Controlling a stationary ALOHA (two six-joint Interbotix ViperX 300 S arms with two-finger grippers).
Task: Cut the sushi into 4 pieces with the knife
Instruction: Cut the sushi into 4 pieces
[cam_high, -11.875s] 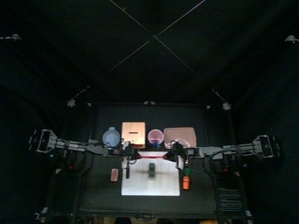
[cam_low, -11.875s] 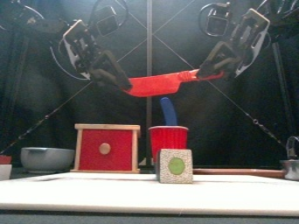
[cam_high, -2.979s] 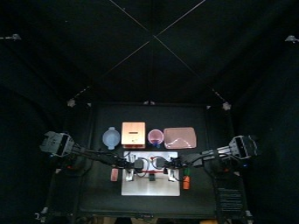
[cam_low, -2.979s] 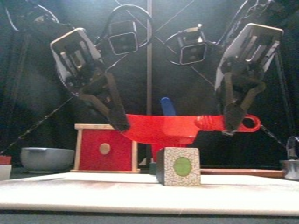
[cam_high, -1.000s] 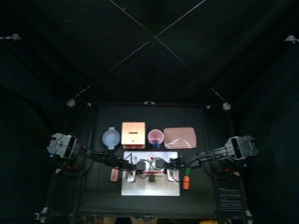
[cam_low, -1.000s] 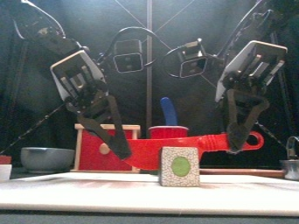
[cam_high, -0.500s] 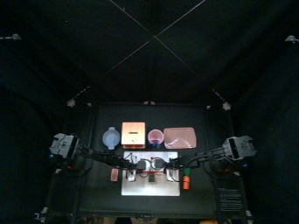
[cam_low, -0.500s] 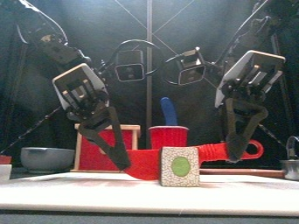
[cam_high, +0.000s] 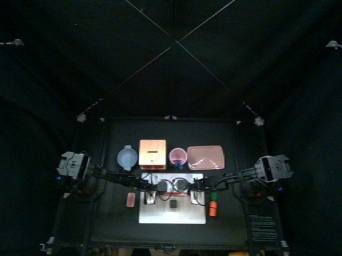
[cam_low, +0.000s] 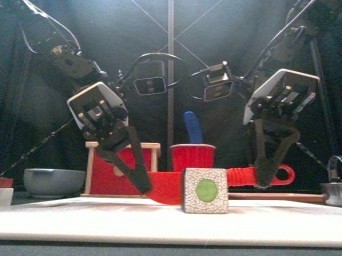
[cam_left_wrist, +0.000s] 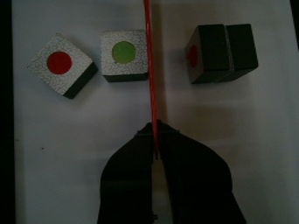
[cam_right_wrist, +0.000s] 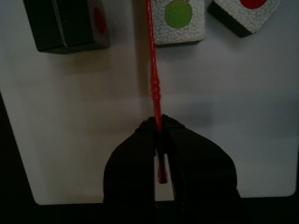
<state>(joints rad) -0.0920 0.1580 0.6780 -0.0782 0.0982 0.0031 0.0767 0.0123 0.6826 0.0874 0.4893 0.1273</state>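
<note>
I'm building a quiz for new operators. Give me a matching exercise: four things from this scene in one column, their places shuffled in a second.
1 red knife
2 blue knife
3 green-centred piece
4 bowl

A in the red cup
B on the white board
C beside the wooden box
D held by the left end effector and the right end effector

Pairs: 1-D, 2-A, 3-B, 4-C

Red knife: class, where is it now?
Front view: the red knife is held between the left claw and right claw, low over the white board, just behind the green-centred sushi piece.
</note>
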